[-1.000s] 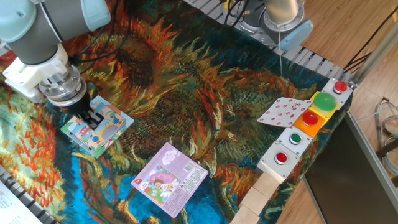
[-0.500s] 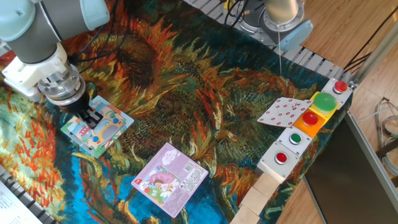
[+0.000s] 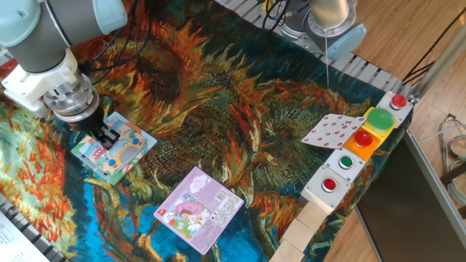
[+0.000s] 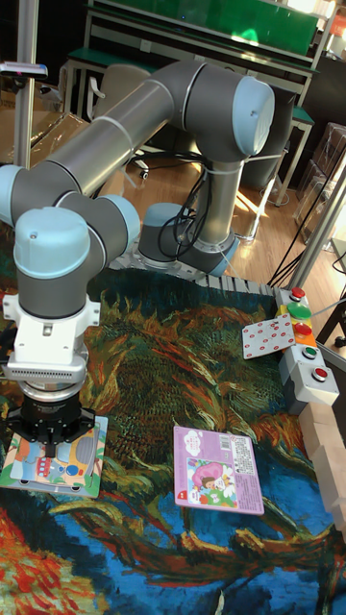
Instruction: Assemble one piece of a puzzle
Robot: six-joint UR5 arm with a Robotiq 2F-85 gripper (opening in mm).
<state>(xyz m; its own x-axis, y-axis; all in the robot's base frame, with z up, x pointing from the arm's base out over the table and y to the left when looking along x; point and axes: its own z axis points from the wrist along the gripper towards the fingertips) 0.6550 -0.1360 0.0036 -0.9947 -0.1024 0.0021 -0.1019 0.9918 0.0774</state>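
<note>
My gripper (image 3: 109,138) stands straight down over the puzzle (image 3: 131,149), fingertips at or just above the board's middle, with my arm (image 4: 144,125) arching over from behind. The black fingers (image 4: 48,444) sit close together, but I cannot tell whether they pinch anything or are simply pressed shut, since the tips hide what lies between them. The piece itself I cannot make out; if it is there, it is hidden under my fingers on the puzzle. The puzzle lies flat on the painted cloth (image 3: 218,109), a teal edge showing around the bus picture. In the fixed view, a pink card (image 3: 198,208) lies flat below and to the right of the puzzle, well apart from it. Far right of the puzzle, a red-and-white card (image 3: 331,131) leans against the button box (image 3: 357,156).
</note>
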